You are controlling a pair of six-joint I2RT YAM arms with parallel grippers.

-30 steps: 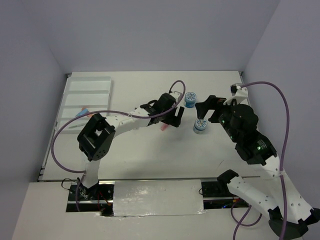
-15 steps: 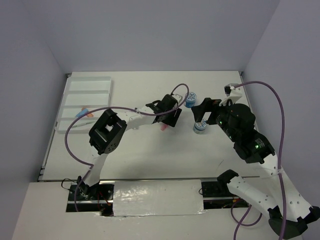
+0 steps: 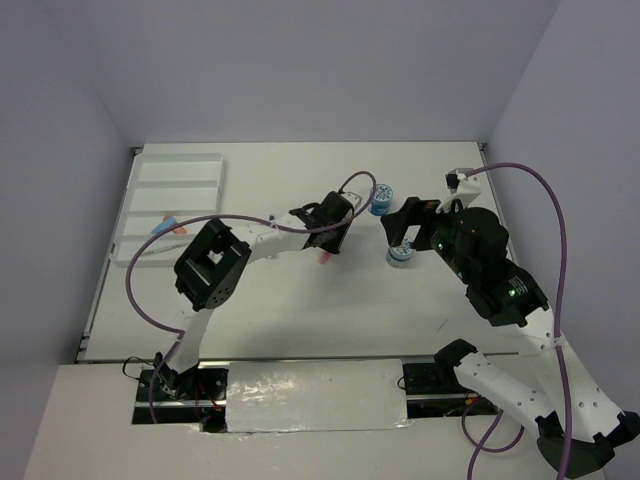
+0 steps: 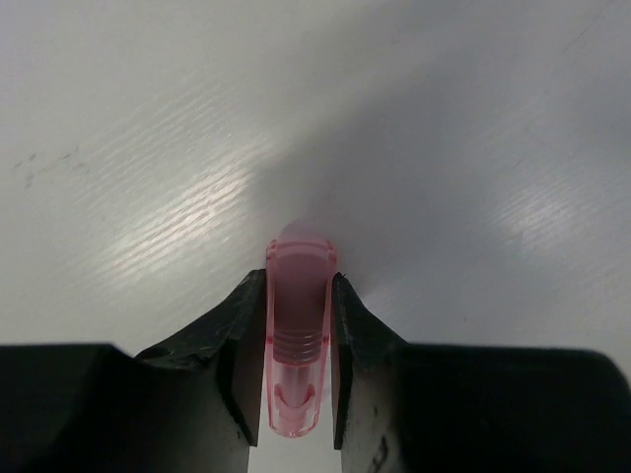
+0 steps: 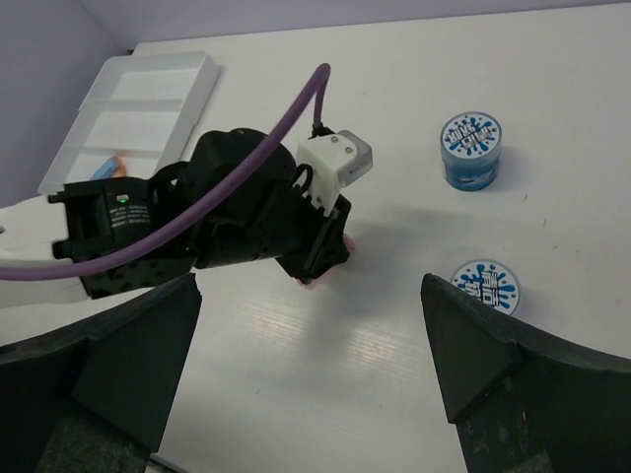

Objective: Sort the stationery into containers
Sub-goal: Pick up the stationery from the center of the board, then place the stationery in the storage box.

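Note:
A translucent pink piece [image 4: 299, 325] lies on the white table, and my left gripper [image 4: 298, 286] is shut on it, both fingers pressed against its sides. From above, the left gripper [image 3: 326, 248] sits mid-table with the pink piece [image 3: 324, 259] showing at its tip. My right gripper [image 3: 402, 232] hovers open to the right, above a blue-and-white lidded tub [image 3: 400, 255]; a second tub stands behind it. In the right wrist view the right gripper [image 5: 310, 288] is wide open, with both tubs at the right.
The white divided tray [image 3: 170, 185] lies at the far left; light blue and orange pieces [image 3: 168, 226] rest in its second-nearest compartment. The purple cable [image 3: 150, 250] of the left arm loops over the table. The walls stand close on the left and right.
The left gripper's jaws have closed from wide open onto the pink piece. The left arm's elbow shifted right. The right gripper moved slightly left and stayed open.

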